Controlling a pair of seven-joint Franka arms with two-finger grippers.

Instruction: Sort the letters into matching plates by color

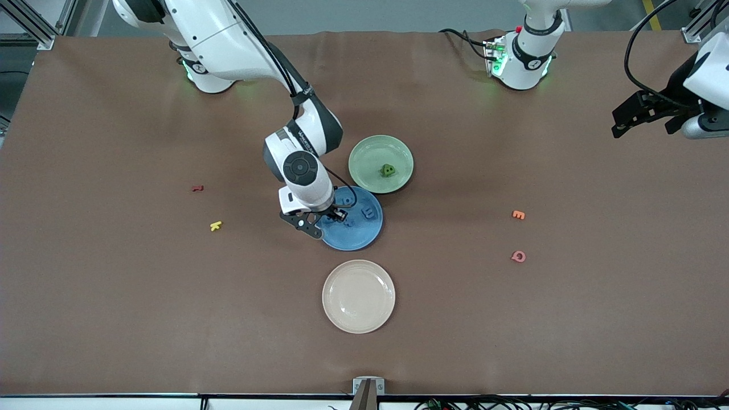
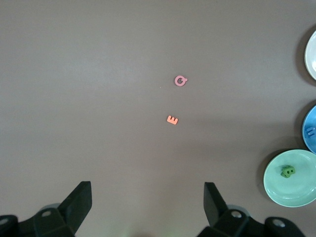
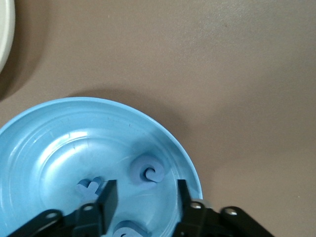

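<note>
The blue plate (image 1: 364,236) lies mid-table, with the pale green plate (image 1: 370,151) touching its rim on the side farther from the front camera. My right gripper (image 1: 322,219) hangs low over the blue plate (image 3: 44,143), near its rim toward the right arm's end. It is open (image 3: 144,197) with nothing between its fingers. Several blue letters lie in that plate, among them a round one (image 3: 148,170), one (image 3: 88,187) beside a finger, and one (image 3: 126,229) under the jaws. A small green letter sits in the green plate (image 2: 296,195). My left gripper (image 1: 621,119) waits open (image 2: 147,192), raised over the left arm's end of the table.
A cream plate (image 1: 358,296) lies nearer the front camera than the blue plate. A red letter (image 1: 197,188) and a yellow letter (image 1: 215,226) lie toward the right arm's end. An orange E (image 1: 517,214) and a pink Q (image 1: 518,256) lie toward the left arm's end.
</note>
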